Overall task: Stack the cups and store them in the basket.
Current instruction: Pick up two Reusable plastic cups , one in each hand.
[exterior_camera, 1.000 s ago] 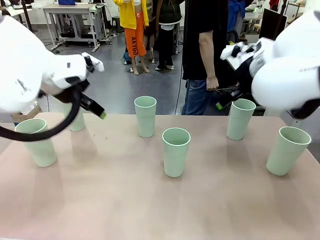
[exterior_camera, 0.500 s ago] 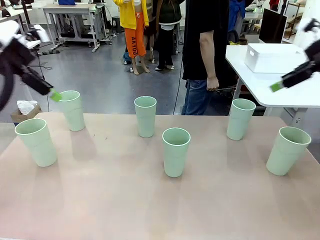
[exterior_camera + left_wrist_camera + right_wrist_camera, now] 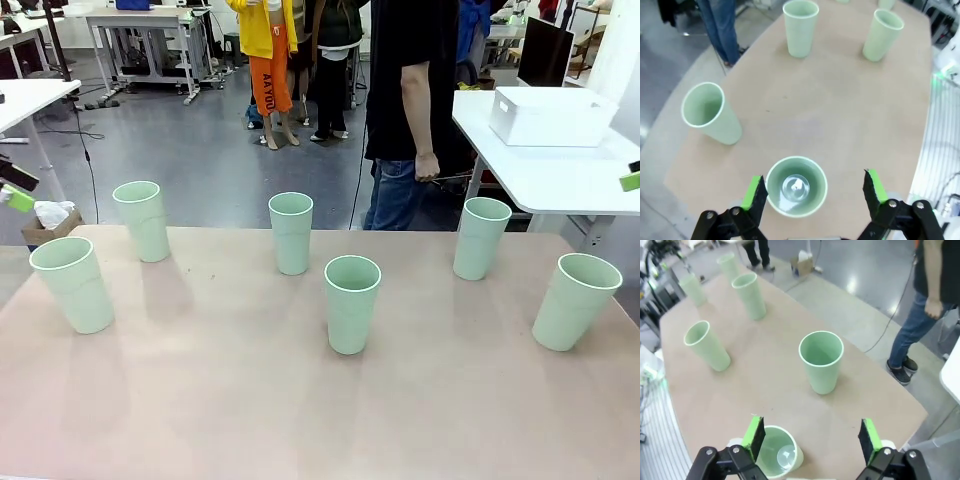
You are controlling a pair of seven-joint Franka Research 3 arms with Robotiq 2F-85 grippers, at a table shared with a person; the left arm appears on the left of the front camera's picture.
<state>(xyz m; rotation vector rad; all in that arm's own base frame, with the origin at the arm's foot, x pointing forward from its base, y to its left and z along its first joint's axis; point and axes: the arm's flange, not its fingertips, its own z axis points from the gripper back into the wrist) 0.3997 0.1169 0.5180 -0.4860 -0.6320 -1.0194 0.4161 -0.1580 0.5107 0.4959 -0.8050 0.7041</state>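
Six cups (image 3: 352,305) stand apart; left hand (image 3: 812,187) and right hand (image 3: 811,434) gape, partly cropped.

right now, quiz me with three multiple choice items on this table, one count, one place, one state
1. How many cups stand on the table? A four, B six, C eight.
2. The left gripper looks down on: A a cup near the table's edge, B a basket, C a plate.
3. The cups are: A nested in one tower, B lying on their sides, C upright and apart.
Answers: 1 B, the front view shows six on the tabletop. 2 A, the left wrist view has a cup's open mouth between the fingers. 3 C, each stands alone with its rim up.
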